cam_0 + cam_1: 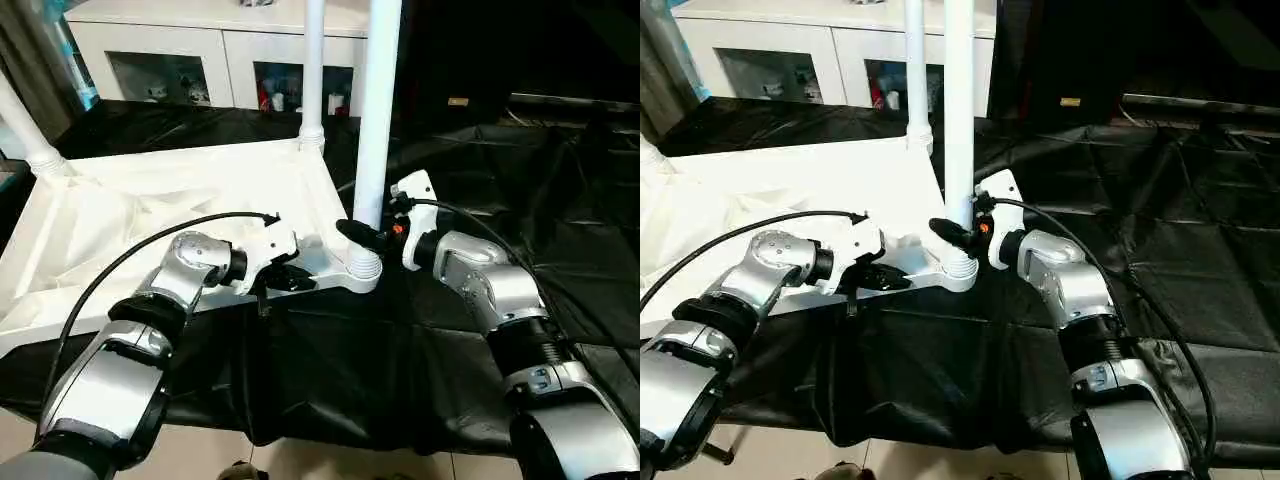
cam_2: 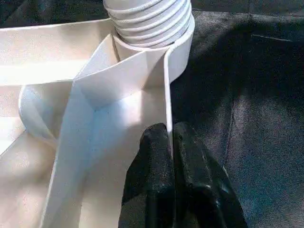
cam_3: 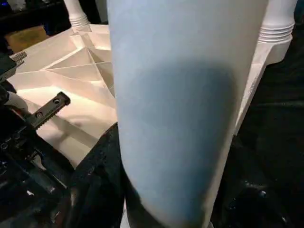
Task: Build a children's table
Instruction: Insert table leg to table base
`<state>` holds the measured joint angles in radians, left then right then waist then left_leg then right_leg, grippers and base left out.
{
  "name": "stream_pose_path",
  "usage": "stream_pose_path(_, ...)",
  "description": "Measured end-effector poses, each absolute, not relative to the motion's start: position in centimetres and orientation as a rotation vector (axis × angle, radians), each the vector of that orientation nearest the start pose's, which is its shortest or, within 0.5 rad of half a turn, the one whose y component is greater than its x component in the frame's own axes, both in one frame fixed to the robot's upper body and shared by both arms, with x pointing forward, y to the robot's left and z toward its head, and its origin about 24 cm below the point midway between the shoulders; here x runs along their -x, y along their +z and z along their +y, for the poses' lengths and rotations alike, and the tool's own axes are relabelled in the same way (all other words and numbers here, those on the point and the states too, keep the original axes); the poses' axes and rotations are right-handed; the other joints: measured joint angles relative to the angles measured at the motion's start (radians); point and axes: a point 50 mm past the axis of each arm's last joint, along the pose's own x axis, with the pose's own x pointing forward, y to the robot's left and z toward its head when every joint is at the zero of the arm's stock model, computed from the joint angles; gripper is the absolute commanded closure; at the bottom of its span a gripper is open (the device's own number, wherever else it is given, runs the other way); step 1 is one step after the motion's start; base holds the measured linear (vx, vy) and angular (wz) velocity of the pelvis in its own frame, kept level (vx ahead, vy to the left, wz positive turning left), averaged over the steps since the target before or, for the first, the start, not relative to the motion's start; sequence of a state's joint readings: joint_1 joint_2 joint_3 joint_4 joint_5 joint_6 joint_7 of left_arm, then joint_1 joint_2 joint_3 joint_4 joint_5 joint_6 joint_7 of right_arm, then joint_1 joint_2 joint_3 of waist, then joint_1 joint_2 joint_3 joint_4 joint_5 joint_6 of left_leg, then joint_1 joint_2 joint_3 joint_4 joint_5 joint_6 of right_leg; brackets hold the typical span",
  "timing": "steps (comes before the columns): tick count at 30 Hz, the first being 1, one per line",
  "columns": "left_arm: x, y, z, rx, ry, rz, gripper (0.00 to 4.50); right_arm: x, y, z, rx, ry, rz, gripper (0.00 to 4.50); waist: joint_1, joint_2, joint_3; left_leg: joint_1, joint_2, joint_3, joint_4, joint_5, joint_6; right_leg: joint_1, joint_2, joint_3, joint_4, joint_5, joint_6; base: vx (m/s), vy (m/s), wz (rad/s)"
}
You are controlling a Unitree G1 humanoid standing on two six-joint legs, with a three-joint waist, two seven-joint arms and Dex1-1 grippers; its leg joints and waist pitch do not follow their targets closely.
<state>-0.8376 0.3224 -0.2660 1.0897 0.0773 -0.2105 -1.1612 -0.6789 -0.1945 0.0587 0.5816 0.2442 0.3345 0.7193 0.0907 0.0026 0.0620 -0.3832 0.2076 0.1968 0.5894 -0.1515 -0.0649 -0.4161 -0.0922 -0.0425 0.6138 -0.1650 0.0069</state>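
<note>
Table (image 1: 150,215) lies upside down on the black-draped surface (image 1: 1160,200), ribbed underside up, legs upright in corner sockets. L gripper (image 2: 172,142): jaws clenched on the thin rim wall of the top, just beside the near corner socket (image 1: 364,268). R gripper (image 1: 362,236): jaws grasping the near leg (image 1: 378,110) low, just above that socket. White cabinet (image 1: 200,45) behind.

No readable text, labels, brands or numbers anywhere.
</note>
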Motion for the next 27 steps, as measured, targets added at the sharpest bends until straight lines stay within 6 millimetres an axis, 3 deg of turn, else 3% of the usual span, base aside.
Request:
stream_pose_path(18,-34.9,5.6,13.5,-0.494,-1.274,0.4,4.5,-33.6,5.9,-12.7,-0.327,0.716,0.117,2.61,0.004,0.003,-0.005,0.0,0.0,0.0,-0.001,0.0,0.0,0.001,0.0,0.0,-0.003,0.0,0.0,0.0,0.0,0.0)
stream_pose_path(27,-34.9,5.5,13.5,-0.49,-1.271,0.401,4.5,-32.8,5.6,-12.6,-0.226,0.719,0.067,2.61,0.003,0.006,-0.007,0.0,-0.001,-0.001,-0.002,0.0,0.0,0.001,0.0,0.0,-0.003,0.0,0.0,0.0,0.0,0.0)
